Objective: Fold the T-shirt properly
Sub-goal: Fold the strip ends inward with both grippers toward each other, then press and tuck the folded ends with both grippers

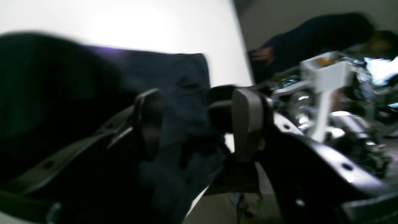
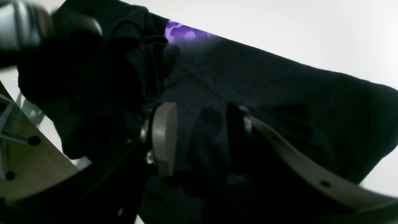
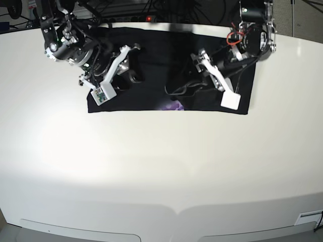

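Nearest, the wide white tabletop lies bare from its front edge up to the cloth, leaving broad room for moving. Beyond it, the large black short-sleeved cloth T-shirt lies folded into a flat band at the far side of the table, its straight near edge showing a small patch of purple print. Both arms reach over it. The right gripper stands with jaws part open, dark cloth beneath the pads, nothing pinched. The left gripper has its jaws part open too, the gap empty, the shirt well below it.
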Available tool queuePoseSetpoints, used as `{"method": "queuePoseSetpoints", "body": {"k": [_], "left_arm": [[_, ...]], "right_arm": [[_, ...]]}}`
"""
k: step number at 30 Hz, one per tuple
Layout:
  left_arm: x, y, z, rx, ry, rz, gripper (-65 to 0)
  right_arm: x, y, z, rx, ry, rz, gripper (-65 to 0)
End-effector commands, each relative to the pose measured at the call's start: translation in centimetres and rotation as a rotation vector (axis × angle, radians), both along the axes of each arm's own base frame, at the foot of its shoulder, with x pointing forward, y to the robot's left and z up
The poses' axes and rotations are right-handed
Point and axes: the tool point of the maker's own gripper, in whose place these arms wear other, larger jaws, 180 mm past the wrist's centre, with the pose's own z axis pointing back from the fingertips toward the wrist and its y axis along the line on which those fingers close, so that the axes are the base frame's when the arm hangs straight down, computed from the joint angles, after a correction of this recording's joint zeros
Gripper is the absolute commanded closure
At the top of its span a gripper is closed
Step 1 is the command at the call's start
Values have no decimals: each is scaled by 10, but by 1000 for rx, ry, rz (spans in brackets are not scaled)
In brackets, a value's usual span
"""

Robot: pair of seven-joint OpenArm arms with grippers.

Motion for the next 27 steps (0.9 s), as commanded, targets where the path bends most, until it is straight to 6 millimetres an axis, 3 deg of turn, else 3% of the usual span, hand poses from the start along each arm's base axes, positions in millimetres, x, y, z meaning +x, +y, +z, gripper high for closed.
{"method": "queuePoseSetpoints", "body": {"k": [1, 5, 14, 21, 24, 27], "left_arm": [[7, 0, 14, -21, -50, -3, -343], [16, 13, 9, 76, -82, -16, -343], [28, 85, -27, 429, -111, 16, -343], [30, 120, -47, 590, -120, 133, -343], [25, 130, -57, 654, -125, 169, -343], [16, 133, -65, 683, -116, 163, -343]], "right_arm": [[7, -2, 12, 15, -45, -6, -265], [16, -19, 20, 44, -41, -67, -265], [6, -87, 27, -6, 87, -112, -265], [2, -132, 34, -71, 99, -193, -265], [0, -139, 24, -63, 132, -216, -265], [-5, -151, -1, -26, 215, -261, -265]]}}
